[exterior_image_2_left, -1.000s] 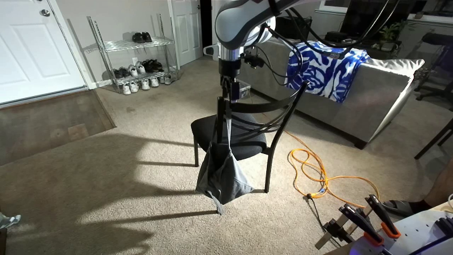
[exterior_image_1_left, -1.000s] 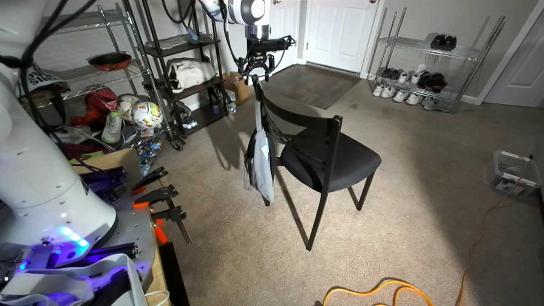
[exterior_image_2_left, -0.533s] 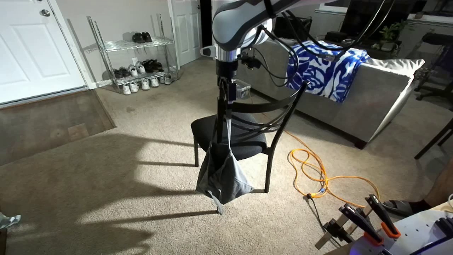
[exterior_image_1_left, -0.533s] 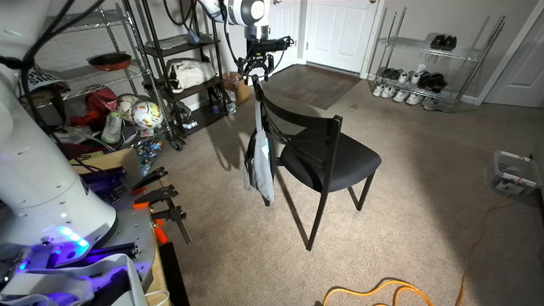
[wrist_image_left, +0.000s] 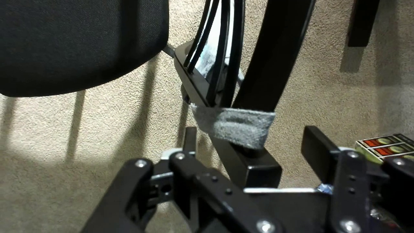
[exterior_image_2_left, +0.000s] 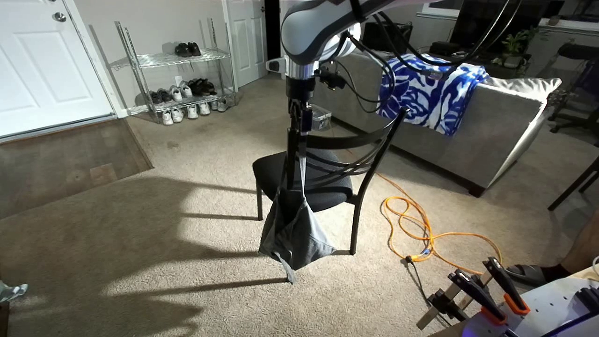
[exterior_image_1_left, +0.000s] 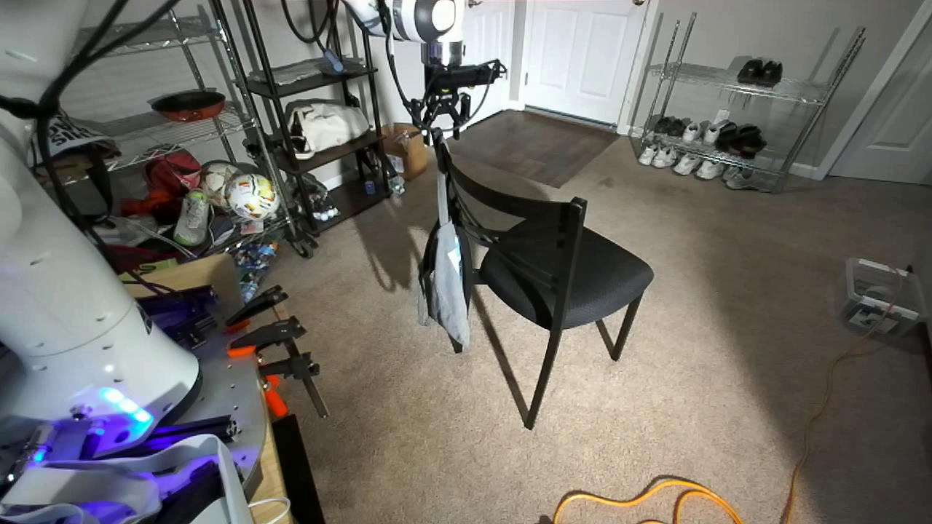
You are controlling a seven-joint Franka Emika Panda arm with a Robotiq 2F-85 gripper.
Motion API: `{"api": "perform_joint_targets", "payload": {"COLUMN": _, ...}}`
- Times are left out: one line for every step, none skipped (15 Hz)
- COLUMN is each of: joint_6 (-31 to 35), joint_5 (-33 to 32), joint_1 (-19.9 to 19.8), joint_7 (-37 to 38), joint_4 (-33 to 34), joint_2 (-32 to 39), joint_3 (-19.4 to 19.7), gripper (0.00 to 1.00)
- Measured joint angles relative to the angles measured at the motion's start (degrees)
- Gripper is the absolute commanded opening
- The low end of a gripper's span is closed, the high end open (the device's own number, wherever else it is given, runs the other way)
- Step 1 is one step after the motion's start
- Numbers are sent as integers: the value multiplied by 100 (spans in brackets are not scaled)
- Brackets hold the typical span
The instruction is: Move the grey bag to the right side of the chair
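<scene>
The claw [wrist_image_left: 251,139] is spread wide; at its six o'clock, the grey tote bag [exterior_image_2_left: 309,238] is hung on the chair [exterior_image_1_left: 582,284]. Only the strap [wrist_image_left: 244,127], not the backrest post [wrist_image_left: 257,161], should be pinched.

Wire shoe rack [exterior_image_1_left: 797,89], shoes [exterior_image_1_left: 743,140] on both tiers, upper right in an exterior view. There too: red pan [exterior_image_1_left: 188,106] on wire shelf [exterior_image_1_left: 156,138] upper left, patterned ball [exterior_image_1_left: 252,196] lower down, clear bin [exterior_image_1_left: 874,295] at right edge, orange cord [exterior_image_1_left: 619,503] at bottom. Blue-and-white blanket [exterior_image_2_left: 428,91] over grey couch [exterior_image_2_left: 505,126], upper right in an exterior view; clamps [exterior_image_2_left: 472,290] on edge of surface [exterior_image_2_left: 545,302], lower right. Printed box [wrist_image_left: 389,147] at right edge of wrist view.
</scene>
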State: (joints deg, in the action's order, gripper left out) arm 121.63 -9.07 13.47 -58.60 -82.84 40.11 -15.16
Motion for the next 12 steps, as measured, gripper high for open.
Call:
{"api": "perform_joint_targets", "payload": {"joint_6": 0, "joint_5": 0, "joint_1": 0, "joint_7": 0, "joint_4": 0, "joint_2": 0, "joint_3": 0, "gripper": 47}}
{"api": "perform_joint_targets", "payload": {"joint_6": 0, "joint_5": 0, "joint_1": -1, "joint_7": 0, "joint_4": 1, "joint_2": 0, "joint_3": 0, "gripper": 39}}
{"api": "perform_joint_targets", "payload": {"joint_6": 4, "joint_5": 0, "joint_1": -1, "joint_7": 0, "joint_4": 2, "joint_2": 0, "joint_3": 0, "gripper": 34}}
{"api": "perform_joint_targets", "payload": {"joint_6": 12, "joint_5": 0, "joint_1": -1, "joint_7": 0, "joint_4": 3, "joint_2": -1, "joint_3": 0, "gripper": 26}}
{"api": "perform_joint_targets", "payload": {"joint_6": 27, "joint_5": 0, "joint_1": -1, "joint_7": 0, "joint_4": 3, "joint_2": -4, "joint_3": 0, "gripper": 20}}
{"api": "perform_joint_targets", "payload": {"joint_6": 38, "joint_5": 0, "joint_1": -2, "joint_7": 0, "joint_4": 2, "joint_2": -13, "joint_3": -1, "gripper": 13}}
{"api": "perform_joint_targets", "payload": {"joint_6": 30, "joint_5": 0, "joint_1": -2, "joint_7": 0, "joint_4": -10, "joint_2": -26, "joint_3": -5, "gripper": 8}}
{"api": "perform_joint_targets", "payload": {"joint_6": 25, "joint_5": 0, "joint_1": -3, "joint_7": 0, "joint_4": -35, "joint_2": -44, "joint_3": -8, "gripper": 8}}
{"api": "perform_joint_targets", "payload": {"joint_6": 42, "joint_5": 0, "joint_1": -6, "joint_7": 0, "joint_4": -57, "joint_2": -58, "joint_3": -8, "gripper": 8}}
{"api": "perform_joint_targets", "payload": {"joint_6": 67, "joint_5": 1, "joint_1": -14, "joint_7": 0, "joint_4": -79, "joint_2": -71, "joint_3": -11, "gripper": 8}}
{"api": "perform_joint_targets", "payload": {"joint_6": 116, "joint_5": 2, "joint_1": -30, "joint_7": 0, "joint_4": -120, "joint_2": -90, "joint_3": -22, "gripper": 8}}
{"api": "perform_joint_targets", "payload": {"joint_6": 187, "joint_5": 10, "joint_1": -55, "joint_7": 0, "joint_4": -191, "joint_2": -124, "joint_3": -40, "gripper": 8}}
